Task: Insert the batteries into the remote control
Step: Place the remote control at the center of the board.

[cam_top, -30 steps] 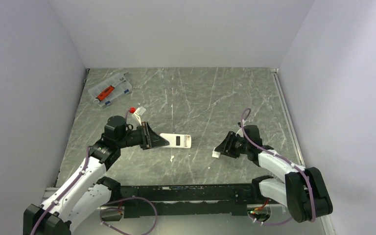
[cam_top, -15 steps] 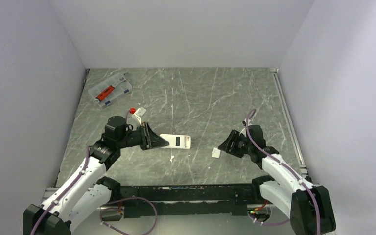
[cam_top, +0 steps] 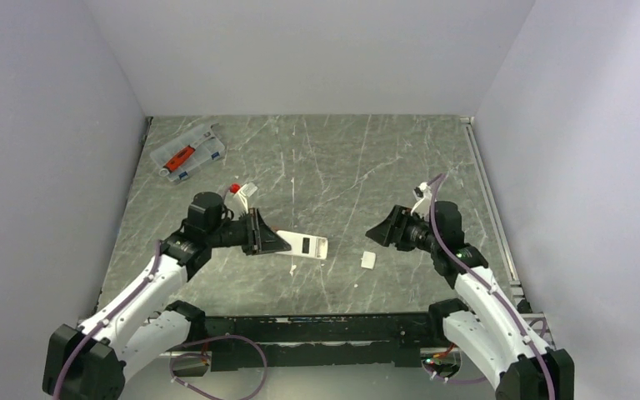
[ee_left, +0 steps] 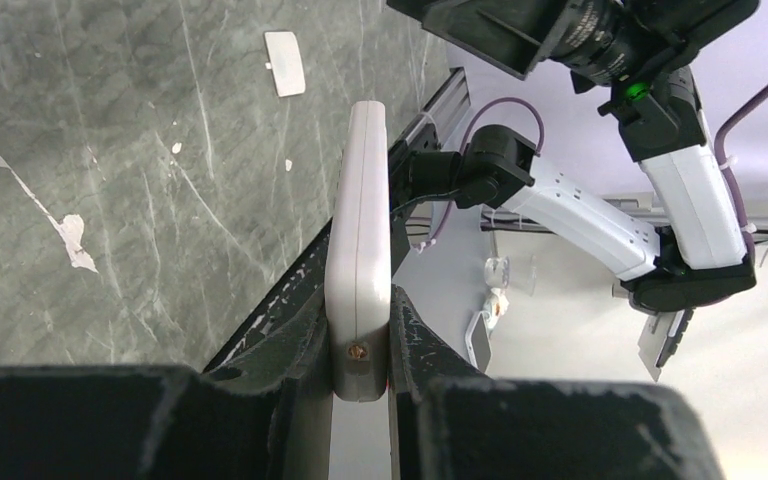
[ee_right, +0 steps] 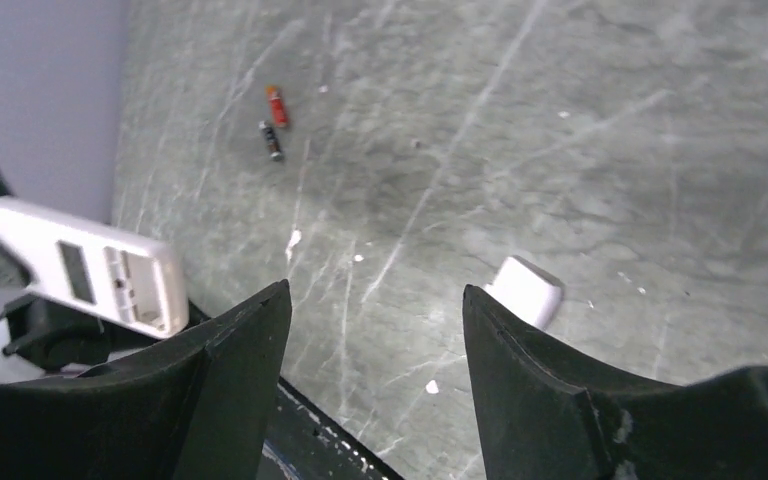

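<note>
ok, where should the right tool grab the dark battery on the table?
Take the dark battery at mid-barrel, with the right tool coming from straight above and closing across its width. It is a thin cylinder lying flat on the table. The red battery lies just beyond one end, so an end-on grip would likely crowd it.

Grey marbled table (cam_top: 342, 167): organiser case (cam_top: 188, 152), white piece (cam_top: 368, 260), two batteries (ee_right: 271, 140)

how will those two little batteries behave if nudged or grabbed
The batteries are thin cylinders lying flat on the smooth table, so a nudge would probably roll them. Tiny beside the right gripper, they may slip from a pinch. Likely rigid.
</note>
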`<state>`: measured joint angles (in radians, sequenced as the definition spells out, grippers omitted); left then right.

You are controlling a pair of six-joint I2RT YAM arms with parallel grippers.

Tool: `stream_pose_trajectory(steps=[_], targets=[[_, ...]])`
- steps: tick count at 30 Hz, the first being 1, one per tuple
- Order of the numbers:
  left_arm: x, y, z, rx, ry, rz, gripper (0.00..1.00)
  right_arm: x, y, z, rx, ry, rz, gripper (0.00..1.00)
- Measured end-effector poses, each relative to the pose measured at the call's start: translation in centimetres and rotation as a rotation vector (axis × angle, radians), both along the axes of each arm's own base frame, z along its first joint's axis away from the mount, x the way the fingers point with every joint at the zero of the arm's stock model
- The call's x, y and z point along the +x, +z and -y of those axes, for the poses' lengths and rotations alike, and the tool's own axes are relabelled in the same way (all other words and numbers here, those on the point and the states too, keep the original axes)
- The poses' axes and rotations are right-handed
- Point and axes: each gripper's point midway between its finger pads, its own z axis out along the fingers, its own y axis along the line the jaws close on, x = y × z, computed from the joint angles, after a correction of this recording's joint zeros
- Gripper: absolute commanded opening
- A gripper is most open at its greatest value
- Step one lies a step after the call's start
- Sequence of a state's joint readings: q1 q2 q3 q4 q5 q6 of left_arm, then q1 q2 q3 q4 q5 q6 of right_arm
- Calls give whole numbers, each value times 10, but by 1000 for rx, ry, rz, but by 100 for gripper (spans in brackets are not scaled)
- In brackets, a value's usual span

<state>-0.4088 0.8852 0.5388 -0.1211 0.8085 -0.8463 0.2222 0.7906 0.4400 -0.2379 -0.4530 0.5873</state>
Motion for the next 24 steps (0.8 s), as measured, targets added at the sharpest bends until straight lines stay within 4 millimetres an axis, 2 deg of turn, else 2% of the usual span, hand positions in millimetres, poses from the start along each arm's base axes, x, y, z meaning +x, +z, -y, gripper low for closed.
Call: stream_pose_trajectory(steps=[7,12,15,18,21,24], targets=[[-1,6,7,-15,-79,-15,0,-9,41,-17,39,150,149,75],[-4,11,10,-24,-127,-18,0,-26,67,-39,90,293,248,82],[-7,10,10,-27,-147,-28,0,-43,77,-55,111,393,295,87],[-9,10,10,-32,-160,-30,0,-58,86,-72,108,492,337,99],[-10,11,10,-35,-166,-31,0,-66,95,-82,101,553,378,100],[-10,12,10,-37,-167,-29,0,-66,99,-86,89,560,397,100]])
